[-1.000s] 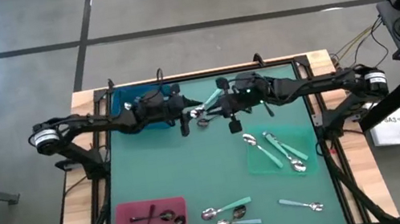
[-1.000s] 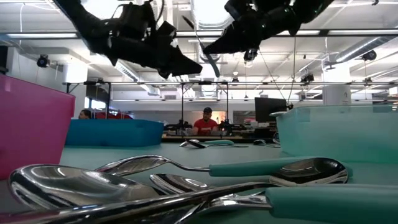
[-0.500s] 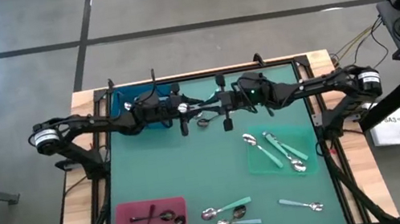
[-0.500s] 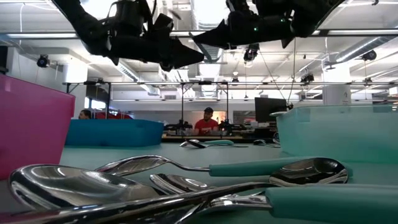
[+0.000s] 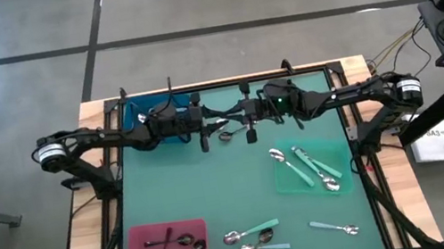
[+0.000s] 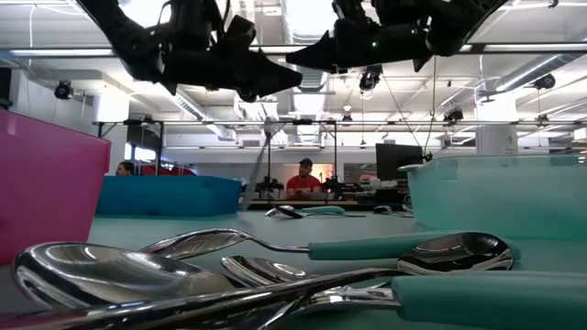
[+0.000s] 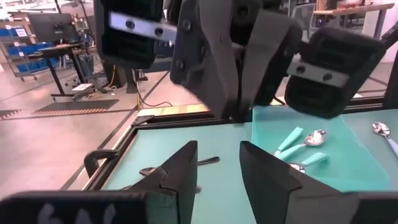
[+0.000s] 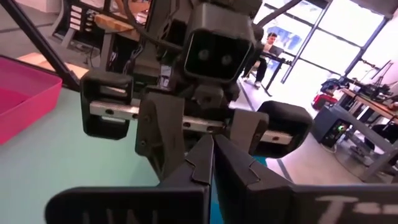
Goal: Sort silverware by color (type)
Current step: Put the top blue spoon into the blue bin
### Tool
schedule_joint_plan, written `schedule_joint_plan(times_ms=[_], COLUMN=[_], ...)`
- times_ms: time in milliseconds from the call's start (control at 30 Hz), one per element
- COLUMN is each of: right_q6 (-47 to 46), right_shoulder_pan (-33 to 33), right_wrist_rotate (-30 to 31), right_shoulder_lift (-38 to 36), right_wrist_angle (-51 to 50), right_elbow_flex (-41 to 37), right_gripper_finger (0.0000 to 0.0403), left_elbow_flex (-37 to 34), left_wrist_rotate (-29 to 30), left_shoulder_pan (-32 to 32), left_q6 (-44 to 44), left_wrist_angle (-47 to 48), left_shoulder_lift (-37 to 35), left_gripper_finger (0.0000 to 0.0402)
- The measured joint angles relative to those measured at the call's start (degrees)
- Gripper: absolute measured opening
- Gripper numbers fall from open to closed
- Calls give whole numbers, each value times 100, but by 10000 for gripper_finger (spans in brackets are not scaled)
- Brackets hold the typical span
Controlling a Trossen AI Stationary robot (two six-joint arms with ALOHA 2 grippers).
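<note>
Both dark pincers meet tip to tip at the green worktop's (image 5: 216, 198) 12 o'clock: left pincer (image 5: 202, 124) parted and empty, right pincer (image 5: 247, 118) pressed closed, gripping nothing

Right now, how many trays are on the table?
3: blue tray far left under the left arm, green tray at right, pink tray near left.

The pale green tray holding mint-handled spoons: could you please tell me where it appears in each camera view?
High view: the pale green translucent tray lies right of centre.
Low view: its wall fills the right side.
Left wrist view: it lies on the table beyond the right claw.
Right wrist view: not in it.
Shared landmark: the teal table mat, which shows in all four views.
</note>
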State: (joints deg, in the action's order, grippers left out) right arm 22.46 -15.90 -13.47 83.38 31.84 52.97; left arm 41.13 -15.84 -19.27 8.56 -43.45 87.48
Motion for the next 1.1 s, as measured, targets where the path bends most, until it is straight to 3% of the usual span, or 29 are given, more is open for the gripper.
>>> schedule_joint_plan(times_ms=[100,233,300,600,733,900,1100], right_q6=[-46,-52,-44,-176,-192,-426,-603], right_shoulder_pan=[11,11,11,11,-19,-68,-62], right_wrist_rotate=[-2,-2,-2,155,782,901,902], right_shoulder_lift=[-1,-44,-58,-226,-295,-303,-303], right_wrist_angle=[2,3,-4,-1063,-1933,-3351,-4252], right_elbow_flex=[0,0,0,31,200,600,789], right_gripper_finger=[6,7,8,9,9,19,61], left_elbow_flex=[24,24,20,15,226,775,1027], left_wrist_rotate=[3,3,-31,-65,-63,-54,-208], left_shoulder_pan=[-2,-2,-2,-75,-299,-511,-355], left_q6=[2,-36,-87,-341,-349,-303,-49], left_wrist_angle=[-1,150,222,1213,2515,4564,5258], left_shoulder_lift=[0,0,0,-2,-2,171,614], left_gripper_finger=[90,23,9,2,6,23,50])
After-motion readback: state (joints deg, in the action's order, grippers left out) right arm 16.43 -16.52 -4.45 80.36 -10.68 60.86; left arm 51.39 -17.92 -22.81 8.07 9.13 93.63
